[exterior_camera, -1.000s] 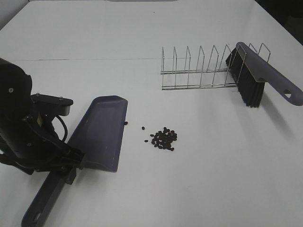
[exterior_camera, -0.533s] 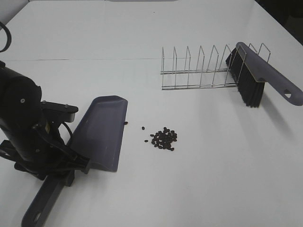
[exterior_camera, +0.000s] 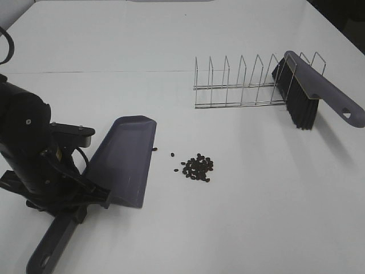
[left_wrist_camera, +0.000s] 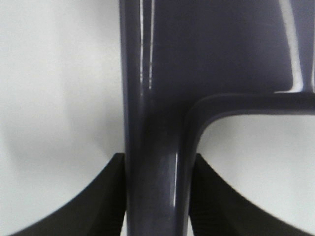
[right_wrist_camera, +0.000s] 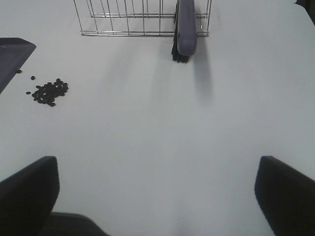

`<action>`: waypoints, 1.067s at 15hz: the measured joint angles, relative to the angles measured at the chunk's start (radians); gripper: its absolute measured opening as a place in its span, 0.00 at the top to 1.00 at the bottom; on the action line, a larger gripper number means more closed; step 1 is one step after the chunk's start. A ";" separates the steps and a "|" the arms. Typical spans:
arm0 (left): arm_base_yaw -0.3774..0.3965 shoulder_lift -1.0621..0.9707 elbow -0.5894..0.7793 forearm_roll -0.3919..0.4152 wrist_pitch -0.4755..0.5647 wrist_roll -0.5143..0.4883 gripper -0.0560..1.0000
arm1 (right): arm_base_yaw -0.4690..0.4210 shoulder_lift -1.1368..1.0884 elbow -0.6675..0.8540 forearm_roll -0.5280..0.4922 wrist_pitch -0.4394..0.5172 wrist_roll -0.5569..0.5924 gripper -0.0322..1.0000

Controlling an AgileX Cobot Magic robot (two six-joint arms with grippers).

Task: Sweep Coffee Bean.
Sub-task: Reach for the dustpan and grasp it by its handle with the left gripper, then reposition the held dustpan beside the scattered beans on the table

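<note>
We saw a big white table that filled almost the whole view. A thin line ran across it near the far side. Past its far right corner was a dark space. The light was soft.

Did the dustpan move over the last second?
Yes, slightly. The dustpan, held by the left gripper, has edged right toward the coffee bean cluster, narrowing the gap; the wire rack stays fixed.
</note>
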 joint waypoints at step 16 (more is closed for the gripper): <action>0.000 -0.105 0.000 0.047 0.104 -0.024 0.65 | 0.000 0.000 0.000 0.000 0.000 0.000 0.02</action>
